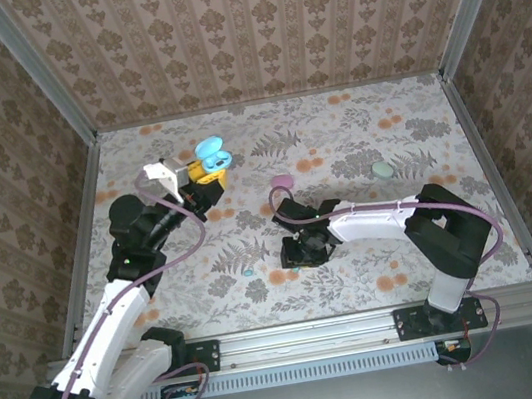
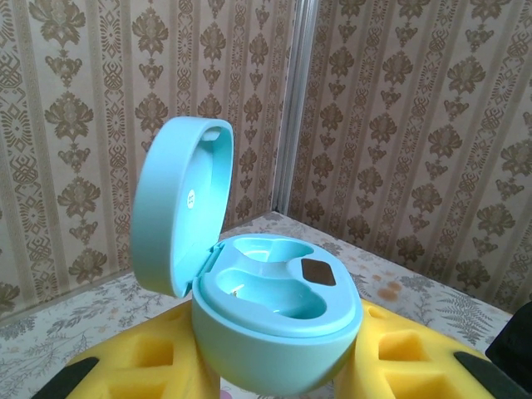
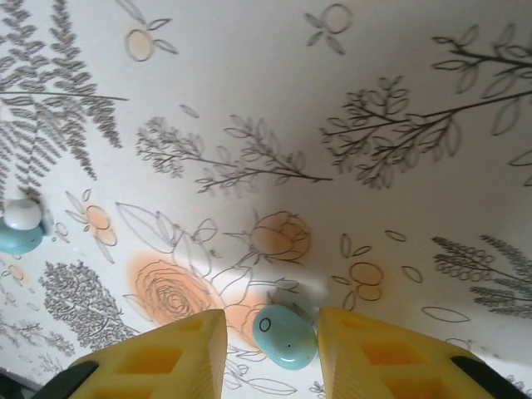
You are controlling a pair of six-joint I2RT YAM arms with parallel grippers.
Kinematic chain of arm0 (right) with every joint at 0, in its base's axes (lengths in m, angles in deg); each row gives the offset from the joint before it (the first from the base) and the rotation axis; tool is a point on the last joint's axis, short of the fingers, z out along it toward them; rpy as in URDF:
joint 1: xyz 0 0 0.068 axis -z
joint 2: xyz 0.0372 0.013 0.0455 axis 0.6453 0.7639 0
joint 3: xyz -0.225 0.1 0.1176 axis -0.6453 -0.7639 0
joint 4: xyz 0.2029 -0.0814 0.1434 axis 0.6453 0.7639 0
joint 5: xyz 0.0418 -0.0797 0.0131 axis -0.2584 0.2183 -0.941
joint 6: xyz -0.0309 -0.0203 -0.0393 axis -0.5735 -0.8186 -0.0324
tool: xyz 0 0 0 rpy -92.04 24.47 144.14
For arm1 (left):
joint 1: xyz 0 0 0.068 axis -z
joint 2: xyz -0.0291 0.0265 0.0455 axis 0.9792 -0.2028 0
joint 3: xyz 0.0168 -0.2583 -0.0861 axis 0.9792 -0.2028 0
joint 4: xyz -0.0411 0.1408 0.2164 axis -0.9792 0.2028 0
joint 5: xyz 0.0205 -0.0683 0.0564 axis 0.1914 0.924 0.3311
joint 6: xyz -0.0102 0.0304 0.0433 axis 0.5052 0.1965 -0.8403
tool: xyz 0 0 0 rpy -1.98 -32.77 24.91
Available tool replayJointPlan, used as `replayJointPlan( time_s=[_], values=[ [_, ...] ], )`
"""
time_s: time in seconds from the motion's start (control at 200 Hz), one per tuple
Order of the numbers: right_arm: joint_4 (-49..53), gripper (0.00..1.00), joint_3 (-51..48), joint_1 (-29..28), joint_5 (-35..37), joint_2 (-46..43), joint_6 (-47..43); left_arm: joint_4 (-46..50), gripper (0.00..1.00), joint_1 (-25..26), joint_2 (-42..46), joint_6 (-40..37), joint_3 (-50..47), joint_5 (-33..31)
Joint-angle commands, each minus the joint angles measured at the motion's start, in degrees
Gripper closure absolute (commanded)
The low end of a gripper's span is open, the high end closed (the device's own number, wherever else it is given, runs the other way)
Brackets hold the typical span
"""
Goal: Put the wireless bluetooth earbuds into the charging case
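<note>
My left gripper [image 1: 203,172] is shut on the open mint-blue charging case [image 2: 278,328], held up above the mat at the back left. Its lid [image 2: 179,204] stands upright and both wells look empty. The yellow fingers [image 2: 158,357] press the case from both sides. My right gripper [image 3: 272,320] is low over the middle of the mat [image 1: 304,249], open. A mint-teal earbud [image 3: 285,335] lies on the mat between its yellow fingers, close to the right finger [image 3: 374,353] and with a gap to the left one. A second teal earbud [image 3: 21,226] lies further left on the mat.
A pink pebble-shaped piece [image 1: 280,180] and a teal one [image 1: 383,170] lie on the flowered mat [image 1: 357,134] behind the right arm. Patterned walls close the back and both sides. A metal rail [image 1: 308,335] runs along the near edge.
</note>
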Motion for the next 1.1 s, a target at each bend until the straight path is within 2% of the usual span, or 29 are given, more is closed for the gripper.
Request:
replayJointPlan(
  time_s=[0.0, 0.355, 0.755, 1.095],
  values=[
    [-0.26, 0.64, 1.76, -0.81, -2.40, 0.96, -0.69, -2.03, 0.71, 0.45, 0.16, -0.63, 2.39, 0.39],
    [4.44, 0.65, 4.18, -3.50, -2.39, 3.00, -1.60, -2.35, 0.71, 0.56, 0.18, -0.82, 2.14, 0.20],
    [7.47, 0.66, 0.27, -4.28, -1.57, -1.35, -0.82, -2.60, 0.71, 0.64, 0.45, -0.65, 1.78, 0.13],
    [11.97, 0.66, 4.39, -4.95, 1.40, -2.64, -8.67, -1.94, 0.71, 0.79, 0.65, -0.87, 2.21, 0.08]
  ],
)
